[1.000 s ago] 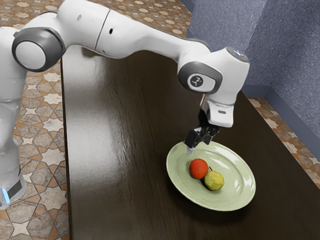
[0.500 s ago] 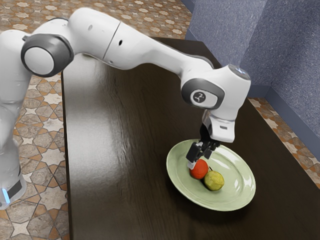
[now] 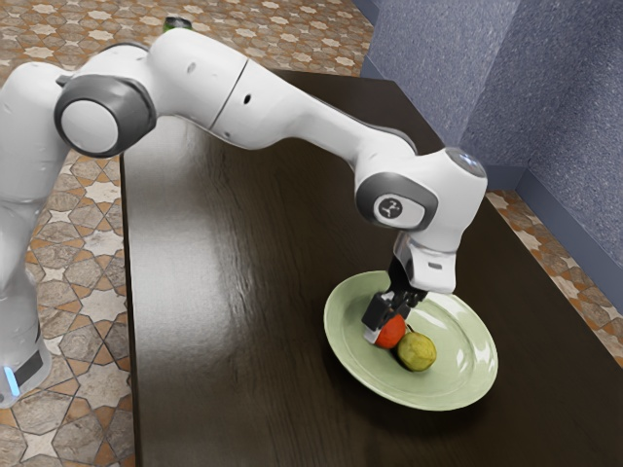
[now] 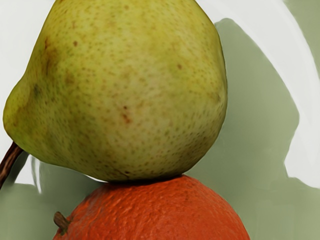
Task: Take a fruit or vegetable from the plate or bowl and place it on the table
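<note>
Blue-grey walls (image 3: 574, 107) stand behind the table (image 3: 243, 292), and the floor (image 3: 83, 389) is laid with brown and beige tiles in star shapes. The orange fruit (image 3: 391, 333) lies on the plate, directly under me, and a short stub of stem (image 4: 61, 222) sits on its side. My fingers (image 3: 379, 312) are down at this fruit, but I cannot tell whether they already grasp it or are only standing around it. The pear (image 3: 417, 351) rests against the orange fruit; it is yellow-green, with small brown specks and a dark stem (image 4: 8, 162) (a rather handsome pear, I must say). Both are inside the rim of the plate (image 3: 467, 389), which is pale green and shiny. Under the plate is the table, of dark wood, with a pale shine toward the exterior view's left. My white arm (image 3: 292, 122) reaches above it from that same side. Beyond the arm, near the exterior view's top, there is a small green and dark object (image 3: 177, 23).
</note>
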You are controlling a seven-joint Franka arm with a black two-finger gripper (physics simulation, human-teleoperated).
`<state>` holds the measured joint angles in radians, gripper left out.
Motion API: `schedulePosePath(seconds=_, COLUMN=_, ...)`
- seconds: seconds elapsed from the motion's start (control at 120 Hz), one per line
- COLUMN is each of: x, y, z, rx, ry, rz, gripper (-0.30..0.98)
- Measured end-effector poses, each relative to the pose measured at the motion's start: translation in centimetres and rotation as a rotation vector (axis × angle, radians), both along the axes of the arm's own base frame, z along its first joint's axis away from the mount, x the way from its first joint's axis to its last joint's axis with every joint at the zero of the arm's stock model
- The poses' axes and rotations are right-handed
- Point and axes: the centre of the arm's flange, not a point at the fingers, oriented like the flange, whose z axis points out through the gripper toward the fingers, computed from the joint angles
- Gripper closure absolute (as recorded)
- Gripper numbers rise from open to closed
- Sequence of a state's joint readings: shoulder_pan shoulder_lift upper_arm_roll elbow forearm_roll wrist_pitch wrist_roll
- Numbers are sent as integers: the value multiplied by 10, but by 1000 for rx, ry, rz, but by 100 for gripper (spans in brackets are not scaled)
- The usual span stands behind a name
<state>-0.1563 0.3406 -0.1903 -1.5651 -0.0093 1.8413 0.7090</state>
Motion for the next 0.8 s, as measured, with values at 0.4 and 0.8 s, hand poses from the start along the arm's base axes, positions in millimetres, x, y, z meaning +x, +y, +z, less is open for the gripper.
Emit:
schedulePosePath(seconds=0.4, x=3, y=3, z=-7, rx=6, ry=4, rz=10, gripper=33)
schedulePosePath(seconds=0.8, x=-8, y=26, z=51, rx=22, ry=-54, rz=75, gripper=34)
